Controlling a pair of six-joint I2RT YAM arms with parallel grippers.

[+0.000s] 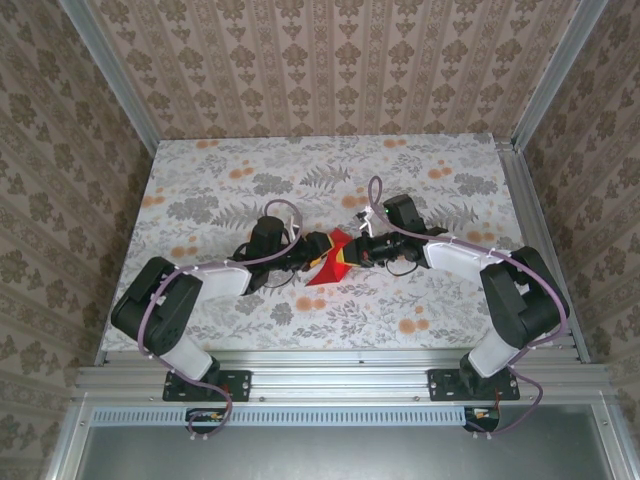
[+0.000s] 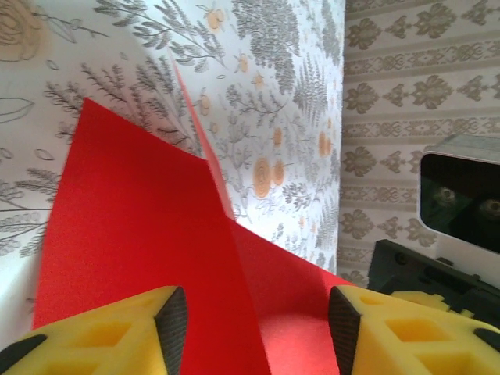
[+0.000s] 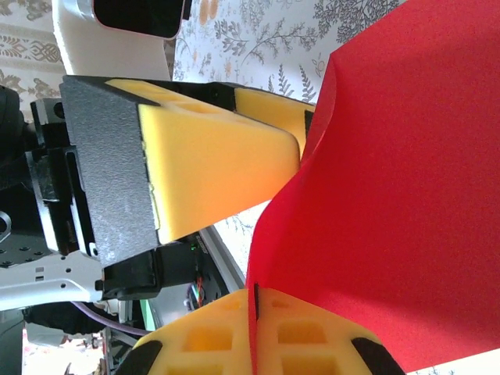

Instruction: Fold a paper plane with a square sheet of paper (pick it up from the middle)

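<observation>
The thin bright red sheet of paper (image 1: 328,262), creased into upright folds, sits between the two arms at the middle of the floral-patterned table (image 1: 250,180). The yellow foam right fingers (image 3: 203,344) are pressed together on one edge of it. The left fingers (image 2: 117,332) stand apart with a red fold rising between them, not pinched.

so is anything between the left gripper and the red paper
nothing visible stands between them: the red paper already sits inside the open left gripper, and the right gripper is shut on it
</observation>
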